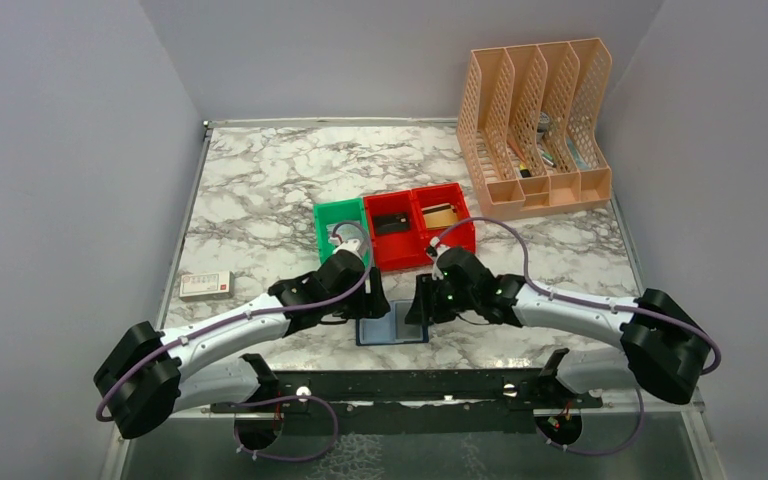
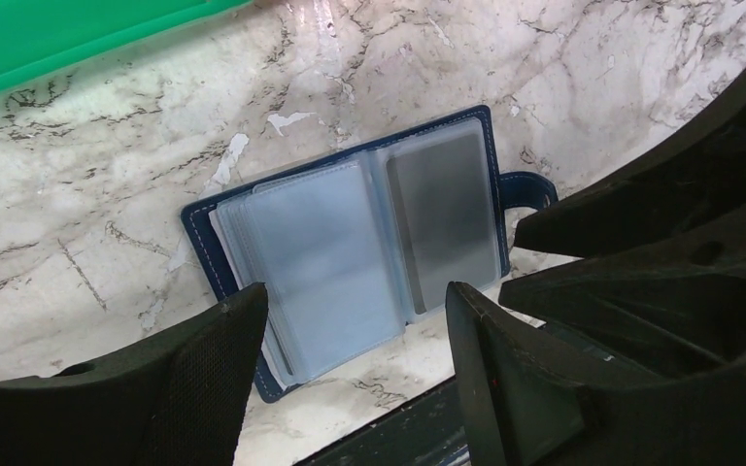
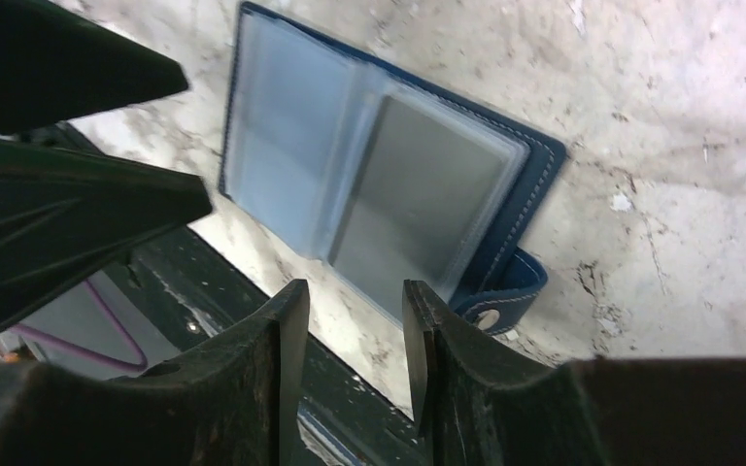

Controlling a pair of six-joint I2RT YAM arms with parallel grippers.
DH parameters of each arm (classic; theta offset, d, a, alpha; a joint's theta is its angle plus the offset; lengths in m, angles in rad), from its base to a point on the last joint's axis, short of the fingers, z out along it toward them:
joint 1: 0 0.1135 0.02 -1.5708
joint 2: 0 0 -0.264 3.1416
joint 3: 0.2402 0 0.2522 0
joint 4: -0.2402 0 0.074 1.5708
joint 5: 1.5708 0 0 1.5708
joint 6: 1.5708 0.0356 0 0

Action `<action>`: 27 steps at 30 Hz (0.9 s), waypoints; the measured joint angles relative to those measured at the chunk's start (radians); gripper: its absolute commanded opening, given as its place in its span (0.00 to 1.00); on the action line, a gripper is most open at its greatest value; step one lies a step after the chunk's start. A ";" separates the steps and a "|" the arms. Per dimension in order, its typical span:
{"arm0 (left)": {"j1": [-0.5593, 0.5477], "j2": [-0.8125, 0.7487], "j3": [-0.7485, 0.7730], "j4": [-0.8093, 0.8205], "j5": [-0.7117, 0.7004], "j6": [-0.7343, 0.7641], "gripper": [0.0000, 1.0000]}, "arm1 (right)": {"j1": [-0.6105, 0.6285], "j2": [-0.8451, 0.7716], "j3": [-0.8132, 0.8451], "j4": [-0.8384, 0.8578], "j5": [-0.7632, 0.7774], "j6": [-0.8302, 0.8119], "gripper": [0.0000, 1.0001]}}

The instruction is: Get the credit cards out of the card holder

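Note:
The card holder (image 1: 392,328) lies open and flat on the marble near the table's front edge, navy outside with clear grey-blue sleeves. In the left wrist view the card holder (image 2: 350,248) shows a grey card (image 2: 444,218) in its right sleeve. The card holder also shows in the right wrist view (image 3: 379,184) with its snap strap at the lower right. My left gripper (image 1: 375,305) (image 2: 355,291) is open and empty, just above the holder's near left edge. My right gripper (image 1: 418,305) (image 3: 355,286) is open with a narrow gap, empty, above the holder's near right edge.
A green bin (image 1: 340,228) and two red bins (image 1: 395,228) stand behind the holder. A peach file organizer (image 1: 535,125) is at the back right. A small white box (image 1: 206,284) lies at the left. The black front rail (image 1: 410,385) runs just below the holder.

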 measured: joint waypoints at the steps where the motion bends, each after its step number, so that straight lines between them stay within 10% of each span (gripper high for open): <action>1: 0.000 0.000 0.000 0.000 0.000 0.000 0.69 | 0.005 0.012 0.003 -0.013 0.003 0.005 0.41; 11: 0.000 0.020 0.000 -0.005 0.000 0.009 0.66 | 0.010 0.074 0.005 -0.068 0.028 0.027 0.38; 27: 0.002 0.093 -0.062 -0.015 -0.004 0.025 0.30 | 0.010 0.108 0.005 -0.036 0.027 0.043 0.22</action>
